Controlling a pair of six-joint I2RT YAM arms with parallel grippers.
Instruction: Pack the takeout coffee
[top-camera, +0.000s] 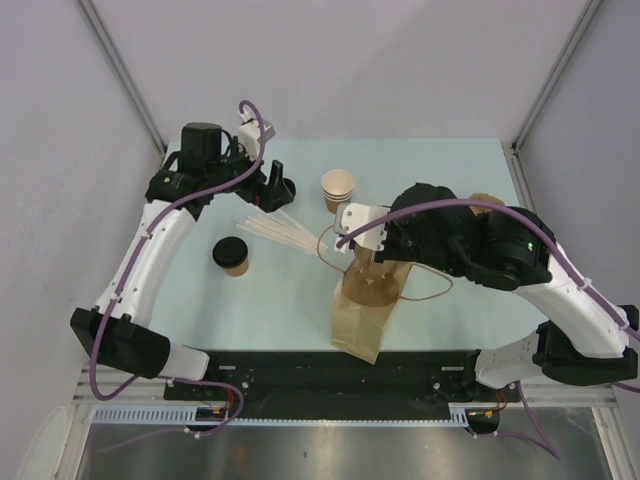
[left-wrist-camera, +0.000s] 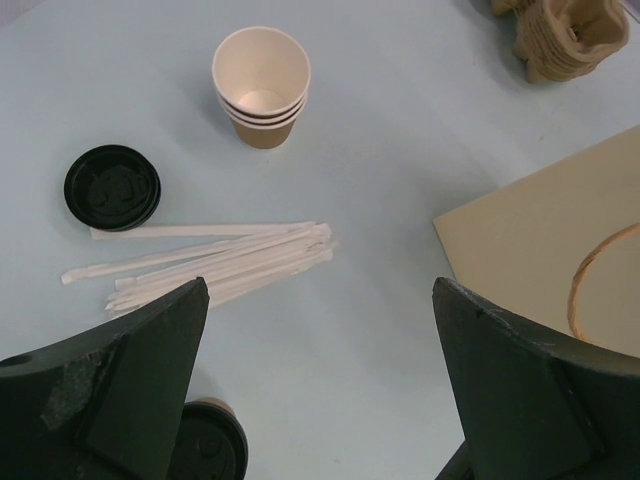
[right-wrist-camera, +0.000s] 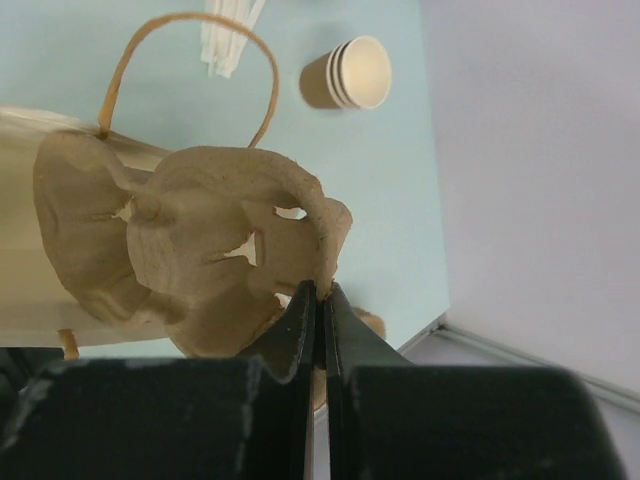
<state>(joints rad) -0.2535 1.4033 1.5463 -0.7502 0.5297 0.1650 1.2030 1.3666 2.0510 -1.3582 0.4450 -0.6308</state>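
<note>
1. From overhead, I see the takeout coffee (top-camera: 232, 257) standing upright on the table (top-camera: 450, 170), black lid on, towards the left side and outside the paper bag (top-camera: 360, 325).
2. It sits near the left gripper (top-camera: 272, 190), on the side closer to the arm bases and a little to the left, with clear table between them. In the left wrist view only its lid shows at the bottom edge (left-wrist-camera: 208, 442), partly hidden behind one finger (left-wrist-camera: 120, 390).
3. The left gripper has its fingers spread wide. It holds and touches nothing, and hangs above the paper-wrapped straws (left-wrist-camera: 220, 265).
4. Beyond the straws, that wrist view shows a loose black lid (left-wrist-camera: 112, 187) flat on the table and a stack of lidless cups (left-wrist-camera: 261, 85), both apart from the fingers.
5. The right gripper (right-wrist-camera: 321, 300) is well apart from the coffee, across the bag from it. Its fingers are pressed together on the rim of a moulded pulp cup carrier (right-wrist-camera: 200, 230).
6. I see the carrier hanging over the bag, which stands upright with one handle loop (right-wrist-camera: 190, 60) arching past the carrier.
7. More pulp carriers (left-wrist-camera: 565, 35) are stacked at the far right of the table.
</note>
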